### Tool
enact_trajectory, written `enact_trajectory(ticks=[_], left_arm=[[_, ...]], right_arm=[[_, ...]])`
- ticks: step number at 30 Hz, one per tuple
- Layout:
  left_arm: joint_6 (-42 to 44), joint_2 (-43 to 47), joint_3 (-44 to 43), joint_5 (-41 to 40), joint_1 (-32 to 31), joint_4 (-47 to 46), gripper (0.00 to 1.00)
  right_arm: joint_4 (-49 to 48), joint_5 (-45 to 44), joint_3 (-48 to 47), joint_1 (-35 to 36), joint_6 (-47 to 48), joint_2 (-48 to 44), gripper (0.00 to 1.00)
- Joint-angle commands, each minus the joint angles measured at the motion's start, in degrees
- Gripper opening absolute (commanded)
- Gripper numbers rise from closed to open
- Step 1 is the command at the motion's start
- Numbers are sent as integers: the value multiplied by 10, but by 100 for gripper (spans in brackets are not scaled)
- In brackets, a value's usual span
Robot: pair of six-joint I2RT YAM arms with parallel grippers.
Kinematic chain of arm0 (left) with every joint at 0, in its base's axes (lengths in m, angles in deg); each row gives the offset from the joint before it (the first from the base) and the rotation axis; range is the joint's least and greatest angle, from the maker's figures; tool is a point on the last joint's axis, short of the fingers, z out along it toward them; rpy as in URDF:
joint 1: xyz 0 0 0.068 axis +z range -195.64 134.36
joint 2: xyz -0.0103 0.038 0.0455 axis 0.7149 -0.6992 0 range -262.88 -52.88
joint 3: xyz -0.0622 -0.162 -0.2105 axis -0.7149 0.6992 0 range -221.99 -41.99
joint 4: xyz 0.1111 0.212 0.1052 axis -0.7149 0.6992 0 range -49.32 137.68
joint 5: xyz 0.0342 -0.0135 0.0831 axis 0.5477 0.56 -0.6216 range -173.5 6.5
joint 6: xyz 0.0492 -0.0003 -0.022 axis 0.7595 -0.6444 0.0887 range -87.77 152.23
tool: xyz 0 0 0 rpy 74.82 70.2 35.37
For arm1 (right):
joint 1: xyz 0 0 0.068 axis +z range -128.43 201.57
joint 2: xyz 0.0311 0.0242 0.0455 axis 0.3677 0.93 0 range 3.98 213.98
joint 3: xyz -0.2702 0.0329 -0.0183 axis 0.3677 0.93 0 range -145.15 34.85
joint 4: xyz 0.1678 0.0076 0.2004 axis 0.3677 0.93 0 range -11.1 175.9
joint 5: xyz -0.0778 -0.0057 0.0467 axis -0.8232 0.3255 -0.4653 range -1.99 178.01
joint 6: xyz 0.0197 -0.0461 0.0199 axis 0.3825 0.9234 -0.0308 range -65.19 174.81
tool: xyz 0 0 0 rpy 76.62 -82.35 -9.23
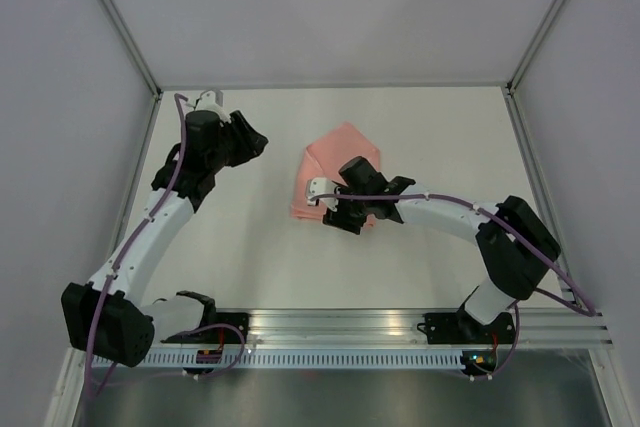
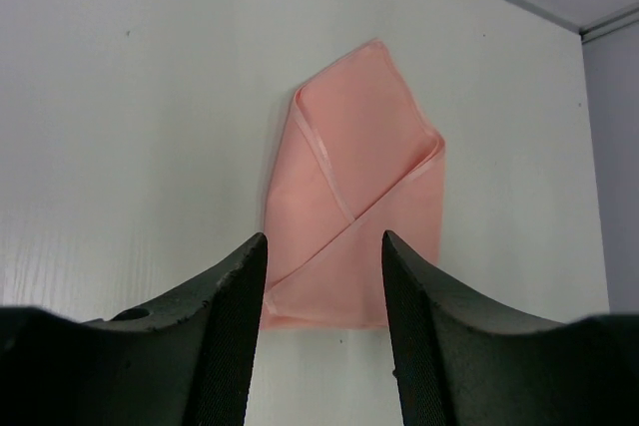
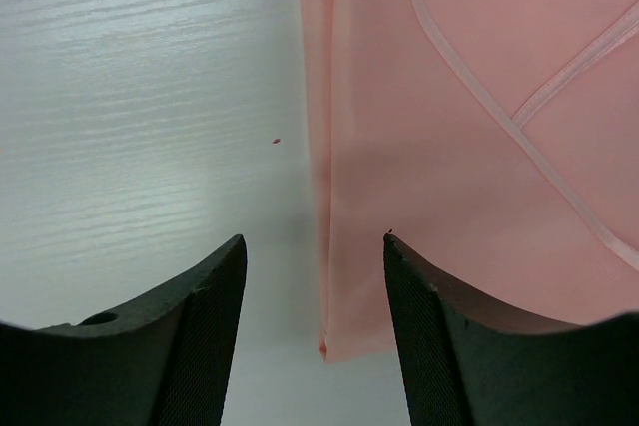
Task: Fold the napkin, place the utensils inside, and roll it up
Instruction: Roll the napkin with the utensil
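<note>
1. I see the napkin [image 1: 338,154] folded to a point, centre frame of the top view
2. Left gripper [image 2: 324,241] has its fingers apart, holding nothing, left of it
3. Right gripper [image 3: 315,246] is spread over its lower edge, seemingly not touching

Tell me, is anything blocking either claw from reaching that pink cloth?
Nothing visible does. The right gripper is open, and in its wrist view the edge of the napkin lies right between its jaws. The left gripper, also open, faces the napkin across the table with no object between them.
</note>
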Motion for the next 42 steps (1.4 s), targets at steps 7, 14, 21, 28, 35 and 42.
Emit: enact_trajectory(ticks=[7,14,21,28,35,42], left_arm=[[32,63,-30,-5,2,29,56],[45,66,-45,-1,2,39,57],[61,66,-57,1,2,48,57],[70,60,-60,5,3,49,57],[77,54,-59,10,3,51,57],[73,50,-53,10,2,51,57]], right_arm=[[-40,-44,-53,20,12,70,64],[-46,-71,-83,37,9,118,64],[-52,-72,-97,37,10,150,61],[-50,-75,-103,37,14,176,56],[-36,-64,-95,37,27,183,49],[-7,-56,-97,36,45,200,31]])
